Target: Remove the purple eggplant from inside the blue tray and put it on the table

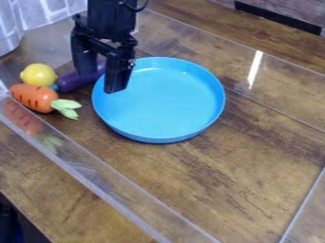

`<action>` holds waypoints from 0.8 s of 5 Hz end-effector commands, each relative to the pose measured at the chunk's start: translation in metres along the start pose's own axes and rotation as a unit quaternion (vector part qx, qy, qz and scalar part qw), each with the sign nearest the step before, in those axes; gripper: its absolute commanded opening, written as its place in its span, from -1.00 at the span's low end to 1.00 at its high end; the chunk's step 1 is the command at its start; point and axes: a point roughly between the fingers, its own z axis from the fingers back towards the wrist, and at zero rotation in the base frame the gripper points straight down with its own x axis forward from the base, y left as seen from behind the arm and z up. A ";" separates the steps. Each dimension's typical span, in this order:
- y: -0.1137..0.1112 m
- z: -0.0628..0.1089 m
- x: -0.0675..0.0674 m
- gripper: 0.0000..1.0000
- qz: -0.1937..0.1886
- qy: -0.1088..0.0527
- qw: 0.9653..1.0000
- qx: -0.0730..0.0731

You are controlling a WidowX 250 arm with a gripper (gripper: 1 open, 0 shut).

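Purple eggplant (72, 81) lies on the surface just outside the blue tray (172, 104) left rim, long axis diagonal. Gripper (102, 74) spread, empty, pointing down directly over it.

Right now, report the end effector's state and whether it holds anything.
End effector: open, holding nothing. It points down over the purple eggplant, which lies on the table beside the blue tray.
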 end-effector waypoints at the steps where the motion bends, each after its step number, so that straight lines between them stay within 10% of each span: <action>1: 0.012 0.015 0.005 1.00 0.013 -0.031 0.999 0.007; 4: 0.024 0.016 0.021 1.00 -0.040 -0.050 0.998 0.017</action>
